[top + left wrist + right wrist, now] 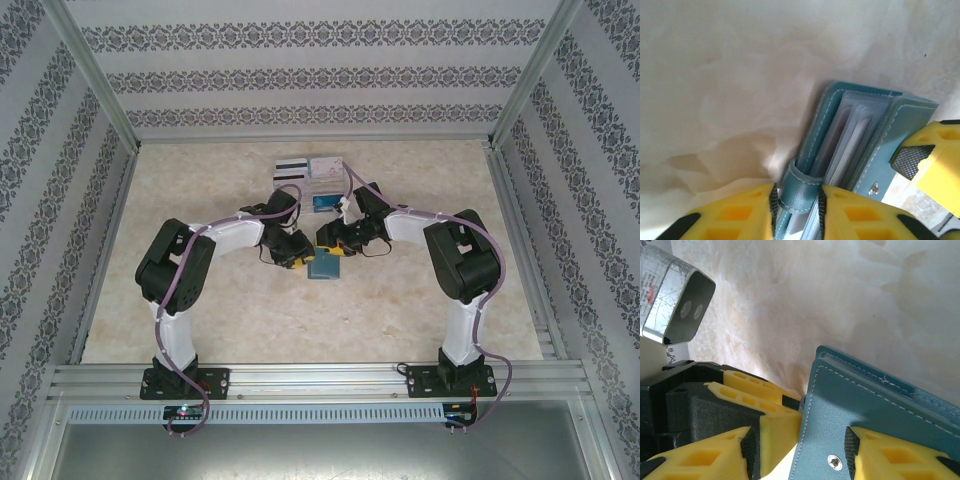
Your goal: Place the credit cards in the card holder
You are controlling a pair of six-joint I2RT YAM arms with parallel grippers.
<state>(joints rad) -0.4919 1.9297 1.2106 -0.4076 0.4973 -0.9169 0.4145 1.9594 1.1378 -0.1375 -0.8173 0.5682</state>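
The teal card holder (325, 267) lies at the table's middle, partly spread, with both grippers at it. My left gripper (797, 195) is closing on its strap loop (799, 192) and the cover edge. Pale sleeves or cards (852, 127) show between the covers; I cannot tell which. My right gripper (800, 450) is open around the snap flap (834, 462). One of its fingertips (855, 445) lies against the flap, and the left gripper's finger sits between the flap and the other. Credit cards lie at the back: a striped white one (290, 168), a pale one (327, 166) and a blue one (325, 203).
The clear tray (310, 185) under the cards stands just behind the two grippers (297, 255) (335, 248). Patterned walls and metal frame rails (300, 378) close in the marbled table (200, 200) on all sides. Both arms bend inward, elbows out.
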